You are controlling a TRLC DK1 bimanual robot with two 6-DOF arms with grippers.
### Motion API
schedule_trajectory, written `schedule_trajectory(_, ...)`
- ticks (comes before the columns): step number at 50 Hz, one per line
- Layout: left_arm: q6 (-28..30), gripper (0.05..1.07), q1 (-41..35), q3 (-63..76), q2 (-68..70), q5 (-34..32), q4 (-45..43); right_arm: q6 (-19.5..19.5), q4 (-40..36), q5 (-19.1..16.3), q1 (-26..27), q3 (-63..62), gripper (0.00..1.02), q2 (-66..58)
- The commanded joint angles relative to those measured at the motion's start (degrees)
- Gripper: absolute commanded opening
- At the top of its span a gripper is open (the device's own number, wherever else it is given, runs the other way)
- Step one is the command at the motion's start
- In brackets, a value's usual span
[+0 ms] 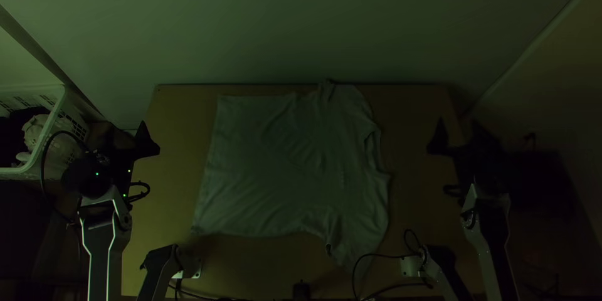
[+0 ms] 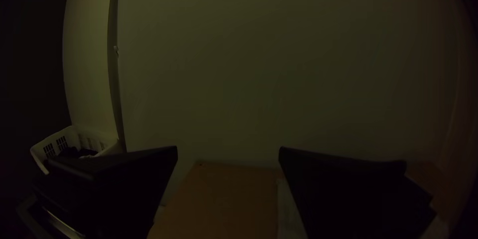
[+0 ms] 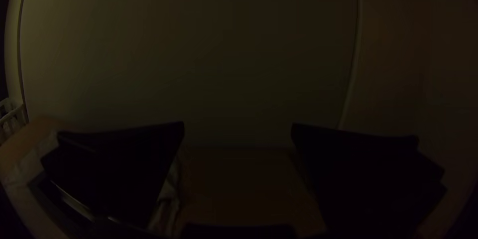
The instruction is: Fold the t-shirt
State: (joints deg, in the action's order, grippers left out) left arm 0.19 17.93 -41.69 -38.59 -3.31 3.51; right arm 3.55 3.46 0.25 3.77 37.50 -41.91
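- Plainly, the t-shirt [image 1: 269, 169] lies spread out and unfolded across the middle of the table [image 1: 414, 110], between the two grippers and touching neither.
- Its straight hem [image 1: 210, 166] runs along the left side of the top view; the collar and sleeve end lies toward the right.
- The cloth there is rumpled: one bit bunches up at the table's far edge [image 1: 325, 89], and a sleeve part [image 1: 351, 254] stretches down toward the near edge.
- Soft creases cross the body of the shirt.
- The left gripper [image 1: 125, 130] is at the table's left edge, beside the hem side; in the left wrist view its two fingers stand wide apart with nothing between them.
- The right gripper [image 1: 458, 130] is at the right edge, past the collar end; in the right wrist view it is likewise spread wide and holds nothing.
- A white basket [image 1: 58, 116] with openings in its sides stands off to the left, with pale and dark things in it, too dim to name.
- A small dark object [image 1: 301, 290] sits at the near edge.
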Motion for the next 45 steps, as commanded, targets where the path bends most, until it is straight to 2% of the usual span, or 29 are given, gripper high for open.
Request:
schedule_trajectory(1,-1.2,1.03,-0.7,-6.3,-5.2,0.6,-0.8,-1.4,0.8,0.4,-0.6,6.9,0.98,-7.0)
schedule_trajectory(16,-2.6,1.03,-6.8,-21.6,-20.6,0.6,3.8,-1.8,0.0,0.4,-3.9,20.4,0.98,-21.1)
schedule_trajectory(26,-2.6,1.03,-11.5,-30.1,-30.7,0.6,6.8,-3.8,-1.7,0.4,-5.5,27.2,0.98,-29.5)
schedule_trajectory(45,-4.4,1.03,-14.9,-46.8,-51.2,0.7,17.4,-5.7,-4.9,0.4,-9.5,37.4,0.98,-45.3)
